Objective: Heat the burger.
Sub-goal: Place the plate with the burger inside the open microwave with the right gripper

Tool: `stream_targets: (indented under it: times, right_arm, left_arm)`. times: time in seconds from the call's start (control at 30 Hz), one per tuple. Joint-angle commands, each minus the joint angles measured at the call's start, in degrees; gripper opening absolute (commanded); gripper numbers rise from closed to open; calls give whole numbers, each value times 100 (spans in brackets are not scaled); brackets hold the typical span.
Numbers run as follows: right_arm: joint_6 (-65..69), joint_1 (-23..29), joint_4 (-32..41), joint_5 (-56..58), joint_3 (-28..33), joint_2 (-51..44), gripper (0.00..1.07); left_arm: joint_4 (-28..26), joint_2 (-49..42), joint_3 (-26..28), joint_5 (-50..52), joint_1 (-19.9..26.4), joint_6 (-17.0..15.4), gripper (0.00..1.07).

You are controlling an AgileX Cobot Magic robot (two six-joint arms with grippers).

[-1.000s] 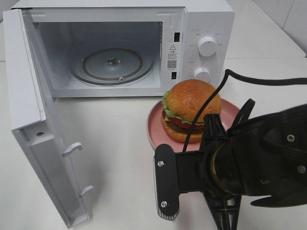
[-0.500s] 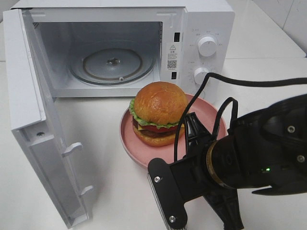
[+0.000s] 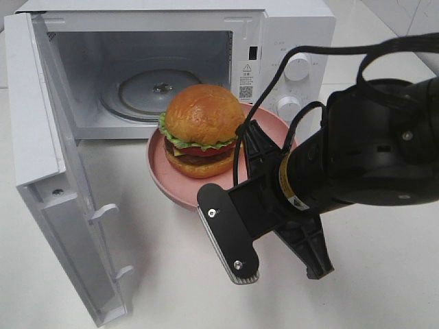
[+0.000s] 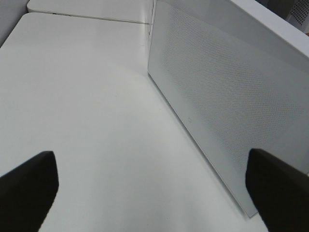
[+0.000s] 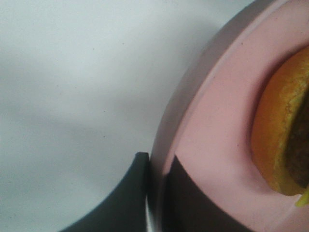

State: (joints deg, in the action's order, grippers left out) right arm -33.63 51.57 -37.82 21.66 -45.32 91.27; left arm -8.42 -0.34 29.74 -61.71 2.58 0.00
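The head and right wrist views show the right hand point(image 5: 155, 191) seemingly pinching the plate point(image 5: 212, 135) under the burger point(image 5: 280, 121).

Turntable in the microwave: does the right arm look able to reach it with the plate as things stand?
Probably yes. The door stands wide open, the turntable is bare, and the right claw holds the plate by its rim just before the opening.

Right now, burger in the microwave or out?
Out. The burger rides the pink plate before the open microwave; the glass turntable shows behind it.
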Motion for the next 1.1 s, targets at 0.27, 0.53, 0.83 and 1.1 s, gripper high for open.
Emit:
stream_targets:
  times: [0.27, 0.53, 0.83, 1.1]
  right_arm:
    - [-1954, -516, 1415, -138, -510, -52, 0]
    - [-4022, -837, 2722, -321, -602, -52, 0]
    - [-4876, -945, 3300, -619, -682, -52, 0]
    - [-4091, -945, 2498, -922, -716, 92, 0]
  left_arm:
    - [6, -86, -11, 46, -17, 34, 98]
    - [6, -86, -11, 46, -17, 34, 98]
    - [6, -86, -11, 46, -17, 34, 98]
    - [6, -86, -11, 46, -17, 34, 98]
